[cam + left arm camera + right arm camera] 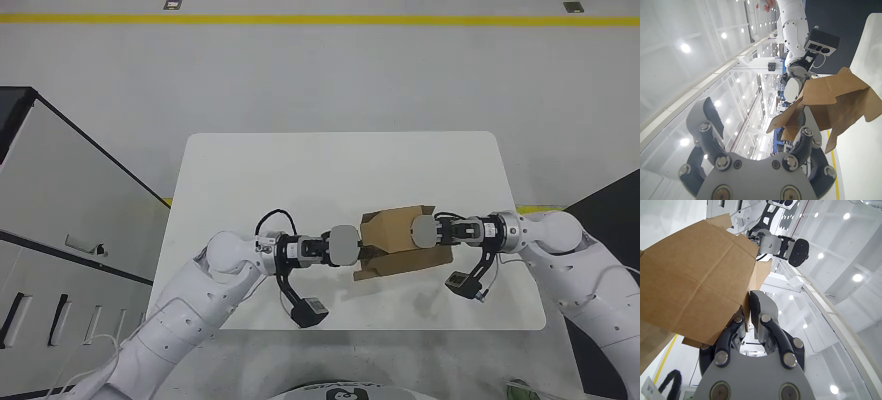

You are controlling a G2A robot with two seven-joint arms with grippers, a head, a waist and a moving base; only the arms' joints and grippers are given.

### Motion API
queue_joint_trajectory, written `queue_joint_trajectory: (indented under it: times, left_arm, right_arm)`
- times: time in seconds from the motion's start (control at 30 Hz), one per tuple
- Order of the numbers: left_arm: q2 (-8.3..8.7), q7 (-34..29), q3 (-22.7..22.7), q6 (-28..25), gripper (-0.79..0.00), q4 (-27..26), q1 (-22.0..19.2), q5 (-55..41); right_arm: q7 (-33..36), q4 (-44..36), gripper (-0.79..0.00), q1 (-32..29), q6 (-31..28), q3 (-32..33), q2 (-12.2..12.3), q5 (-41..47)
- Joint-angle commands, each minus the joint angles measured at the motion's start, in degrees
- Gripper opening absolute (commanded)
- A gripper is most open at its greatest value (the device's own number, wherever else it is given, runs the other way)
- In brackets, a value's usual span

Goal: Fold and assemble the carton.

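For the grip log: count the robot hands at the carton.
2. The right hand is shut on a wall of the carton at one end. The left hand is at the opposite end, open, one finger close to the cardboard. None seem hidden.

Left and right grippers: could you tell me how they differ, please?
The left gripper is open, jaws spread wide; the right gripper is shut on an edge of the carton. The left gripper clamps nothing; the right gripper pinches cardboard. Both are at the carton, at opposite ends.
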Motion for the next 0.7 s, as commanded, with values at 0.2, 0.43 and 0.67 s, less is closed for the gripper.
queue_joint_trajectory:
  times: [0.2,0.43,0.67]
  left_arm:
    - [-0.21,0.2,1.2,-0.5,0.000,-0.4,-0.4,0.1]
    - [-0.26,0.0,1.7,-0.7,0.000,-0.6,-0.6,0.4]
    - [-0.52,-0.2,2.9,-1.0,0.000,-0.7,-1.0,0.5]
  right_arm:
    - [0.3,0.6,-0.785,-0.3,-0.1,0.4,-0.4,0.1]
    - [1.8,0.7,-0.785,-0.2,-1.9,0.3,-0.9,-0.9]
    - [3.0,0.7,-0.785,0.2,-3.5,-0.1,-1.4,-1.7]
